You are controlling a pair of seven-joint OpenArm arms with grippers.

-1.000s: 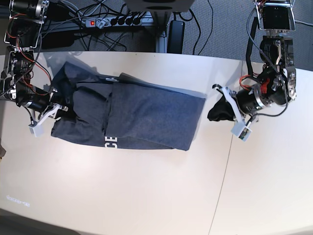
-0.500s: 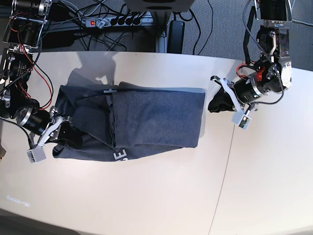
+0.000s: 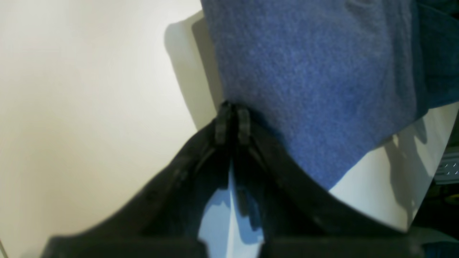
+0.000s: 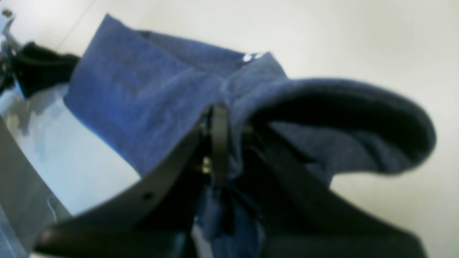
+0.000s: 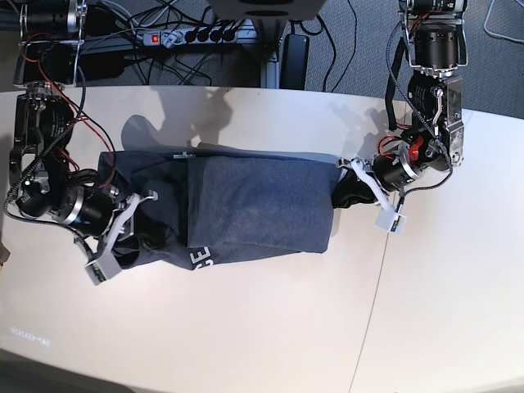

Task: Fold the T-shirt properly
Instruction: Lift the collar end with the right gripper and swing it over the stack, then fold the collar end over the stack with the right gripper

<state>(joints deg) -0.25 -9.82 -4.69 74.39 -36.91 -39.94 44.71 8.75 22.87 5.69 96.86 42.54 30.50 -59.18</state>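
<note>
Only one claw is clamped on cloth: left gripper is shut and empty at one end and right gripper (image 4: 226, 143) pinches the other end of the heathered slate-blue cotton T-shirt (image 5: 254, 209). We see its long axis running between them along the white desk's (image 5: 246, 327) back edge.

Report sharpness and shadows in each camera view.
Base view: sharp, soft shadows behind the heathered slate-blue cotton T-shirt on the white table. Left wrist view: shut left claw blurred, hard shadow left of the cloth. Right wrist view: soft throughout, right claw dark.
</note>
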